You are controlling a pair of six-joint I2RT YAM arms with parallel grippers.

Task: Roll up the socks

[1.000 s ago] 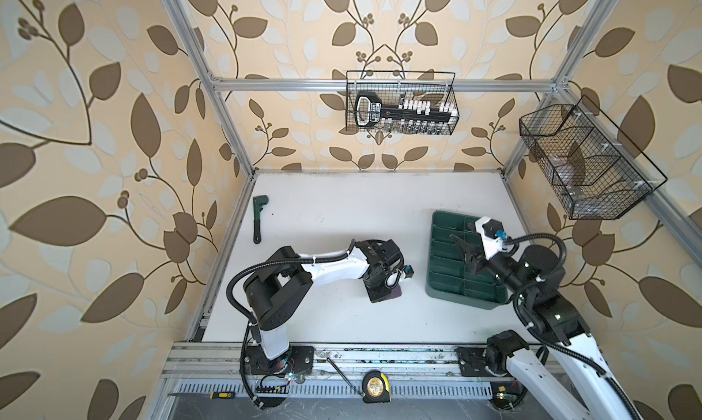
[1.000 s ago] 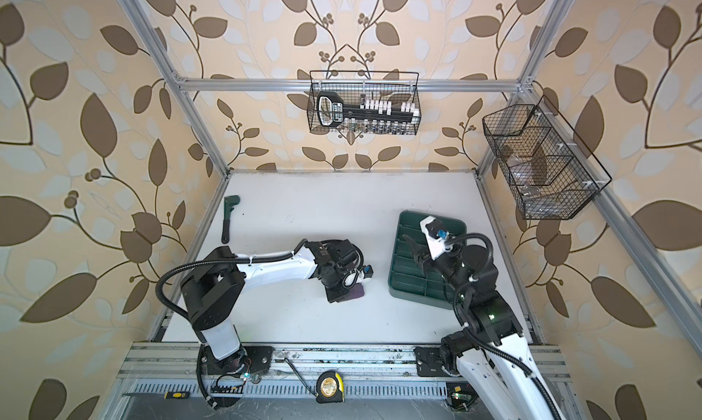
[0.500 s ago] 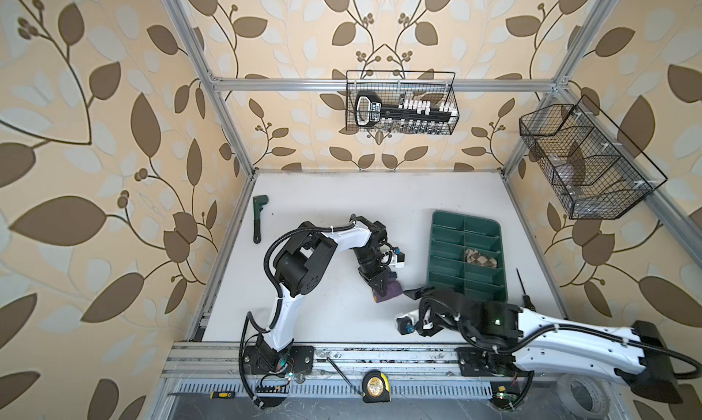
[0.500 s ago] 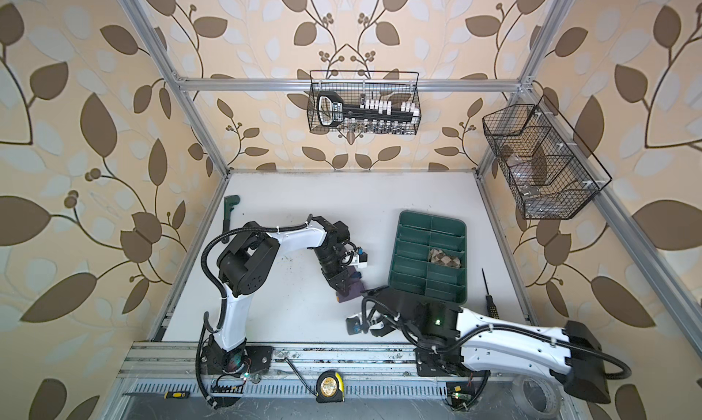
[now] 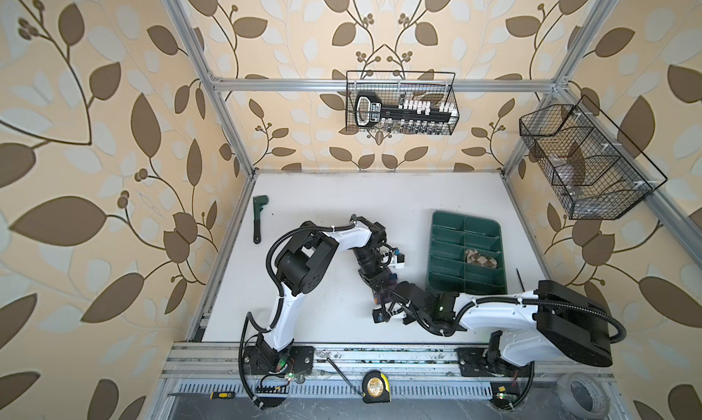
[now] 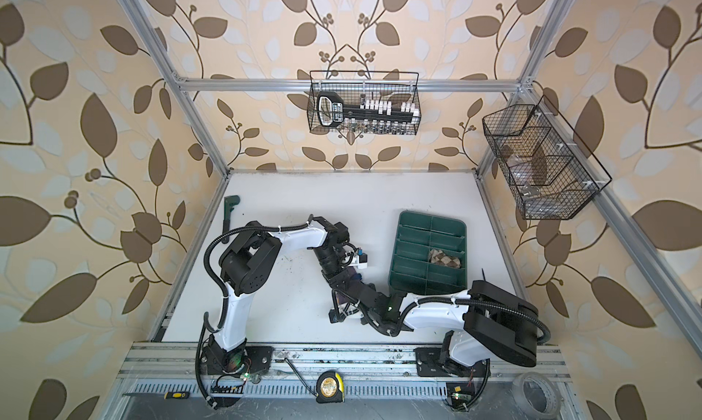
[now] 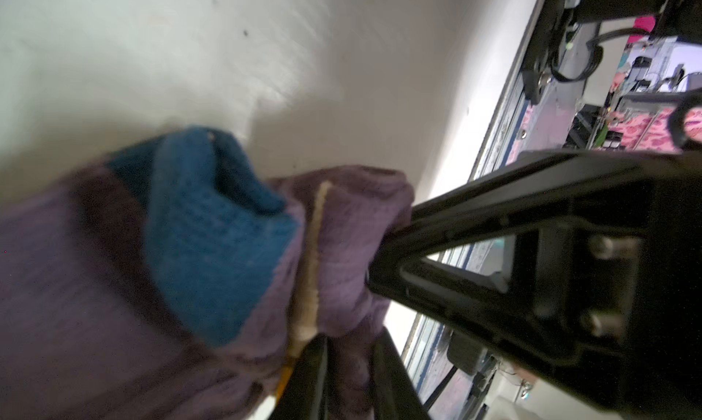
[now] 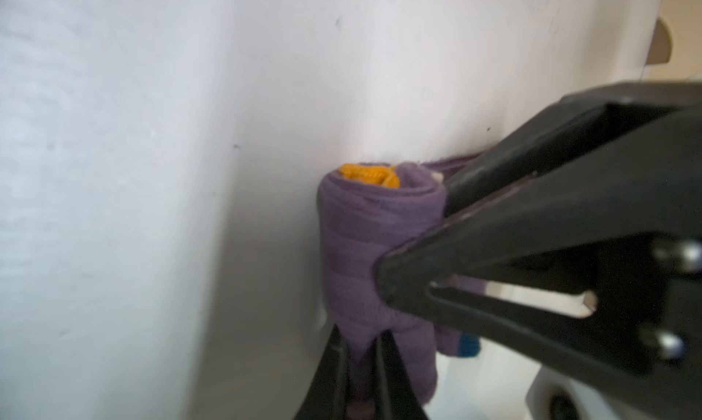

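The right tool [image 8: 361,311] was clamped shut on the rolled purple sock [image 8: 361,239] near the tabletop's [image 5: 342,201] front edge, probably to stop it unrolling; the left tool [image 7: 343,311] touched it, hold unclear. The beige sock [image 5: 479,255] lay in the tray [image 5: 444,224].

White arm shells [image 5: 353,236] with black joints [image 5: 300,264] and black ribbed hoses [image 5: 269,258]. Black right gripper [image 8: 368,304] with hollow triangular fingers [image 8: 513,247] and two silver screws [image 8: 676,253]. Small green light [image 5: 440,308] at the right wrist.
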